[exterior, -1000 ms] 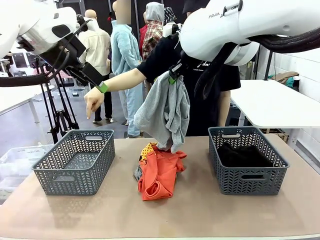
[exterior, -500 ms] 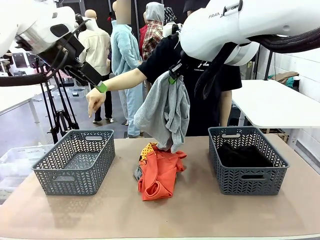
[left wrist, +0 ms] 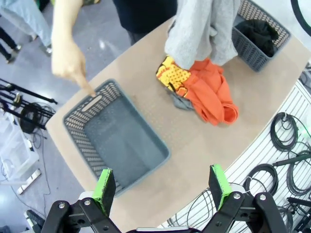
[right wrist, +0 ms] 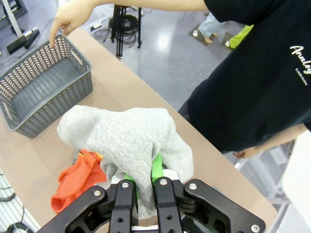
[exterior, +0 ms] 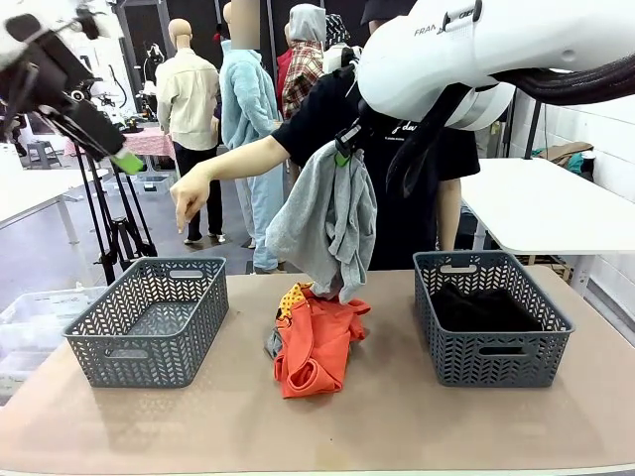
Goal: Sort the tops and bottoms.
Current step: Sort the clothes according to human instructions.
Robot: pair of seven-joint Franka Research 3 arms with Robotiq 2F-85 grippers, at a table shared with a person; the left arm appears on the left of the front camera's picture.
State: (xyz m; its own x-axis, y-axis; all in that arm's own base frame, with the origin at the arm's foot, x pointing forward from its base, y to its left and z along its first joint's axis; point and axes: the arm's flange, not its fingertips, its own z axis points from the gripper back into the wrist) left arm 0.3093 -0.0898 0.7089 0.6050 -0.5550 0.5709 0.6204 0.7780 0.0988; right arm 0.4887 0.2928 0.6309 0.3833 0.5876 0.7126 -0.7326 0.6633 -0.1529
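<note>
The right gripper (exterior: 342,156) pinches the grey top (exterior: 327,223), hanging it above the orange top (exterior: 316,342). A hand (exterior: 189,196) points at the basket (exterior: 129,347) left of the orange top, likely where tops go. The left gripper (left wrist: 162,185) is spread wide, empty. The bottoms (exterior: 481,305) lie in the other basket (exterior: 496,365), right of the orange top.

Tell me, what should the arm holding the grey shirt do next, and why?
Probably swing the grey top leftward over the left basket: the right jaws are shut on it above the orange T-shirt, the person's hand points at that basket, and the right basket already holds black cloth.
</note>
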